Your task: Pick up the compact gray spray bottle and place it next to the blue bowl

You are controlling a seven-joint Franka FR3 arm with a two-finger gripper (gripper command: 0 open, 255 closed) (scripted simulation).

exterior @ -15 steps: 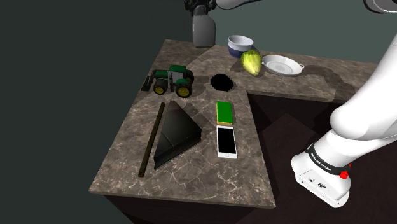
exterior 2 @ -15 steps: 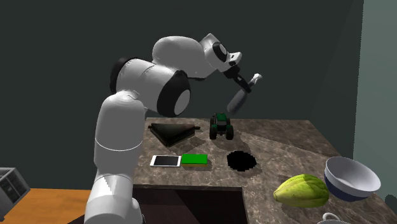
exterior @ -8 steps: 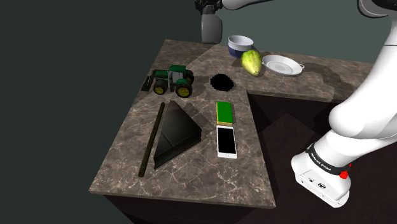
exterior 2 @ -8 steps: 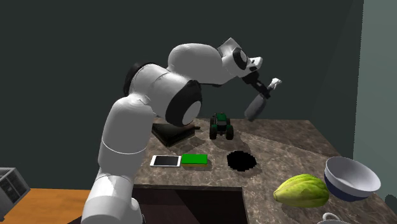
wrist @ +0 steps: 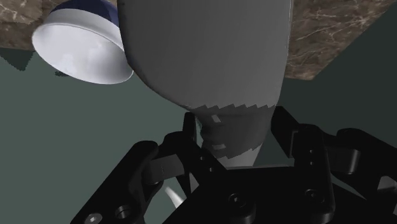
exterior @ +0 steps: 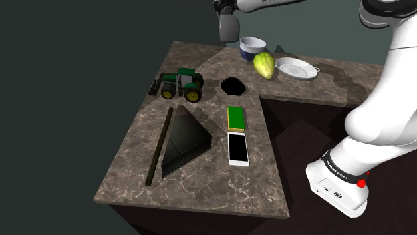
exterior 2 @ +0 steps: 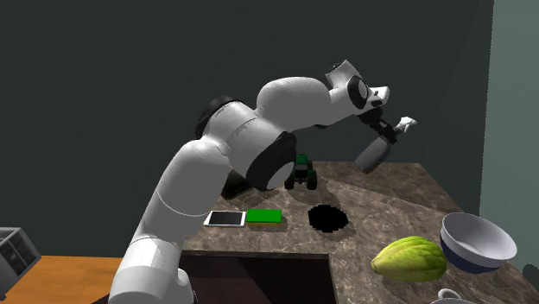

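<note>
Tool (exterior 2: 385, 131) clenched on the gray spray bottle (exterior: 229, 28), fingers (wrist: 191, 130) clasping the narrow neck on both sides, just behind the toothed collar where the body widens. Bottle is clear of the tabletop (exterior: 200, 180), carried in the air, its fat body pointing away from the tool and downward at a tilt; in the second exterior view the pale spray head sticks out behind the grip. Blue bowl (wrist: 79, 51), white inside, sits below and a little beyond the tool, close beside the bottle's body as seen along the fingers. A yellow-green melon (exterior: 264, 65) lies touching or nearly touching the bowl on its far side from the tool, with a white dish (exterior: 296, 68) past that. Judgement on handling: bottle looks rigid and small, probably light, so weight is no worry. The body is smooth and rounded, likely slippery and too wide for a sure pinch, so the neck is the right hold, with the collar acting as a ledge against sliding. Gripped so high, the body could pivot between the pads. It needs bringing upright before the base meets the stone, or it may tip. The nearer side of the bowl looks like the free ground.
</note>
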